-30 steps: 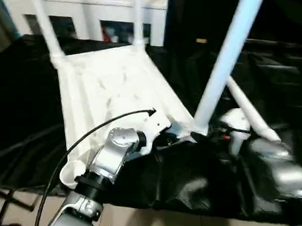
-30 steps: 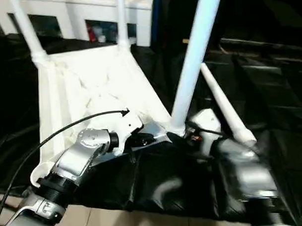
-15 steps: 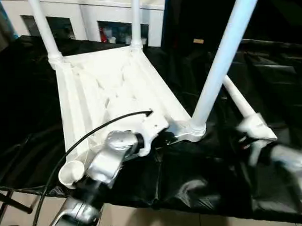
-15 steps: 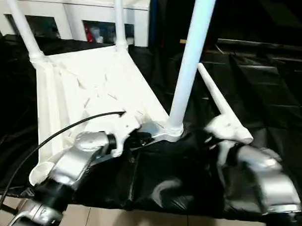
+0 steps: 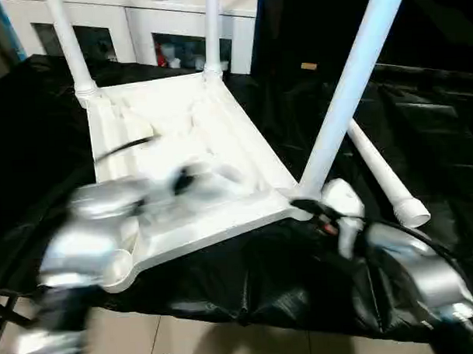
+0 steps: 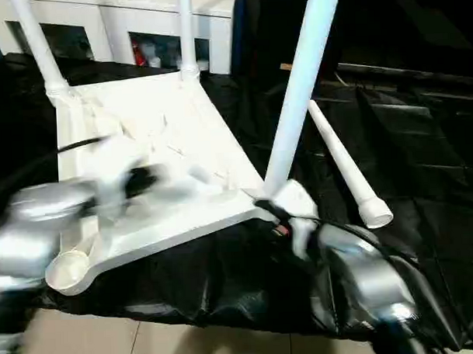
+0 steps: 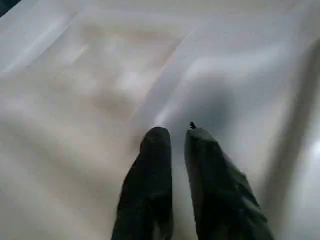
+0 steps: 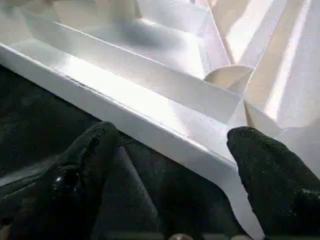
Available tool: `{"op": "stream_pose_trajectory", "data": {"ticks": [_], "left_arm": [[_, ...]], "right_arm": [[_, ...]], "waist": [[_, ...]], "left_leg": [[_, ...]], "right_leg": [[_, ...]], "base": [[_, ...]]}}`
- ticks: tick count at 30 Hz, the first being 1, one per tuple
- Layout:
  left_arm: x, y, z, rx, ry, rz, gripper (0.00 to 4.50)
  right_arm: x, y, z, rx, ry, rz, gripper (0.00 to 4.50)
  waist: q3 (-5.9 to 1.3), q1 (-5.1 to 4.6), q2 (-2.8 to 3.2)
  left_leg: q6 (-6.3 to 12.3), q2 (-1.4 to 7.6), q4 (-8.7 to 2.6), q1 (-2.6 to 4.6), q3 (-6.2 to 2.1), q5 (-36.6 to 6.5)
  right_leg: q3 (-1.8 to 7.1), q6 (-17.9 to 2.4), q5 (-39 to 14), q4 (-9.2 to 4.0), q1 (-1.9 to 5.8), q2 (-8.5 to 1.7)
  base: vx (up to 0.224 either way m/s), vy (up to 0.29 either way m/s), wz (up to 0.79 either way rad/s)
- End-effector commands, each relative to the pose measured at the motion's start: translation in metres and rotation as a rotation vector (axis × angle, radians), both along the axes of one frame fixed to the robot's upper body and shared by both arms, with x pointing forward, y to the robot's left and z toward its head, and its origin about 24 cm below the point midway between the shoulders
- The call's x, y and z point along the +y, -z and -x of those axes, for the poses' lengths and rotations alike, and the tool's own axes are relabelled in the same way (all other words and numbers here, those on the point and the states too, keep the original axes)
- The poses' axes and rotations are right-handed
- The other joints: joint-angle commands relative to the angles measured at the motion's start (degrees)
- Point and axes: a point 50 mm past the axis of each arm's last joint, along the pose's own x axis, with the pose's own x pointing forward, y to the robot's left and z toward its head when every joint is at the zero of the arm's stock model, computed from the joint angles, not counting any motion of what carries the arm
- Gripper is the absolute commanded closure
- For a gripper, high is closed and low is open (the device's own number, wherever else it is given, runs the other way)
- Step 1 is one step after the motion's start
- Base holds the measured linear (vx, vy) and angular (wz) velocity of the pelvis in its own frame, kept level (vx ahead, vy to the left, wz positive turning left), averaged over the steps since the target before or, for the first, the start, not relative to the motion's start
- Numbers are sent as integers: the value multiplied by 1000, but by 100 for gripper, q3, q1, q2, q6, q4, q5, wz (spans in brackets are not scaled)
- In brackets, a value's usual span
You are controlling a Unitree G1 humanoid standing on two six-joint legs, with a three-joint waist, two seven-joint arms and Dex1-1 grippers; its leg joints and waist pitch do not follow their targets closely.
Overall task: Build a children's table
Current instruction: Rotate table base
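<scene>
Three legs (image 5: pixel 350 87) already stand in the upturned top (image 5: pixel 181 148), so we see its ribbed underside from the head; one loose leg (image 5: pixel 380 176) lies beside it. At our left wrist, the left gripper (image 7: pixel 175 137) hovers nearly closed, empty. At our right wrist, the right gripper (image 8: pixel 170 145) gapes wide, straddling the top's edge.

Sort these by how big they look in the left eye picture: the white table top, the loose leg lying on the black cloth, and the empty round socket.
1. Table top
2. Loose leg
3. Empty socket, nearest the camera yet plainly smallest
</scene>
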Motion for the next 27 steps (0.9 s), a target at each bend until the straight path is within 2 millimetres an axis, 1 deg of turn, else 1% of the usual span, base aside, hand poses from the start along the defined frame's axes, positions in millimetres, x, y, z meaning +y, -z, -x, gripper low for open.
{"op": "stream_pose_trajectory", "data": {"ticks": [1,2,4,5,7,8,9,10,12,13,14,16,17,18,19,20,22,24,25,26,27], "left_arm": [[20,-7,1,-32,-105,-107,413],[25,-8,1,-38,-131,-130,424],[32,-11,1,-50,-181,-163,445],[33,-10,2,-46,-190,-170,450],[33,-10,3,-40,-198,-177,450],[33,-9,3,-34,-203,-186,450],[32,-7,3,-23,-195,-197,450],[30,-3,4,-9,-180,-201,450],[21,11,6,62,-114,-180,450],[21,11,6,62,-114,-180,450],[19,17,8,95,-86,-195,450],[20,24,10,131,-71,-214,450],[21,27,12,152,-65,-224,450],[24,30,14,181,-56,-250,450],[27,32,16,206,-57,-275,450],[29,32,18,219,-55,-287,450],[31,33,20,242,-46,-297,450],[28,34,26,284,-1,-289,450],[25,35,29,306,26,-276,450],[23,35,30,319,42,-268,450],[23,35,30,319,42,-268,450]], "right_arm": [[0,1,-5,10,24,29,80],[0,1,-5,11,28,34,87],[-1,3,-6,14,39,41,99],[-1,3,-7,14,41,45,120],[0,4,-7,14,43,50,126],[0,4,-8,12,45,54,134],[0,5,-8,11,46,55,148],[0,5,-9,9,47,56,160],[1,6,-10,7,56,54,165],[1,6,-10,7,56,54,172],[1,6,-12,5,61,55,185],[1,6,-13,6,67,57,207],[1,7,-13,6,68,61,207],[1,8,-13,7,67,72,218],[1,10,-12,9,59,87,234],[1,12,-12,9,57,96,234],[2,14,-12,9,57,110,252],[4,17,-13,6,60,123,270],[5,18,-14,6,63,124,281],[5,18,-15,6,64,124,281],[5,18,-15,6,64,124,288]], "waist": [[-365,-15,55],[-363,-8,52],[-358,5,55],[-354,19,53],[-354,23,55],[-357,28,81],[-357,24,65],[-357,20,76],[-355,14,75],[-356,15,77],[-358,17,87],[-361,13,87],[-361,15,82],[-360,15,85],[-364,13,93],[-364,7,94],[-351,1,102],[-359,-2,97],[-350,-19,95],[-344,-28,88],[-340,-31,92]], "left_leg": [[155,111,-328,72,-52,-627],[144,105,-333,66,-54,-617],[108,104,-332,70,-47,-681],[77,103,-335,75,-46,-726],[27,101,-342,68,-52,-793],[4,99,-342,63,-60,-814],[-14,95,-340,60,-60,-856],[-23,95,-342,58,-64,-871],[-35,94,-343,57,-67,-949],[-46,92,-343,55,-67,-949],[-53,91,-340,57,-66,-971],[-49,90,-339,57,-66,-985],[-48,83,-338,59,-68,-994],[-51,84,-342,57,-71,-997],[-61,86,-342,63,-73,-1030],[-67,86,-345,59,-74,-1030],[-91,91,-350,63,-75,-1058],[-107,90,-353,64,-79,-1052],[-120,93,-360,64,-78,-1121],[-120,94,-362,68,-75,-1161],[-120,94,-364,70,-77,-1200]], "right_leg": [[158,-1104,-452,-322,221,-285],[156,-1124,-374,-308,230,-286],[161,-1145,-405,-315,231,-294],[165,-1142,-452,-319,226,-297],[167,-1133,-542,-320,230,-304],[168,-1135,-551,-321,233,-311],[167,-1124,-573,-327,234,-307],[168,-1122,-581,-324,235,-308],[169,-1112,-682,-337,229,-317],[171,-1105,-704,-338,226,-312],[173,-1108,-694,-337,224,-310],[174,-1101,-672,-339,222,-305],[171,-1090,-680,-341,226,-303],[172,-1089,-700,-341,225,-307],[169,-1090,-725,-338,217,-306],[168,-1091,-713,-331,220,-302],[166,-1126,-697,-337,213,-299],[167,-1132,-701,-330,226,-312],[170,-1142,-792,-334,221,-317],[172,-1144,-832,-344,217,-312],[173,-1147,-880,-349,217,-318]], "base": [[0,0,0],[0,0,0],[0,0,0],[0,0,0],[0,0,0],[0,0,0],[0,0,0],[0,0,0],[0,0,0],[0,0,0],[0,0,0],[0,0,0],[0,0,0],[0,0,0],[0,0,0],[0,0,0],[0,0,0],[0,0,0],[0,0,0],[0,0,0],[0,0,0]]}}
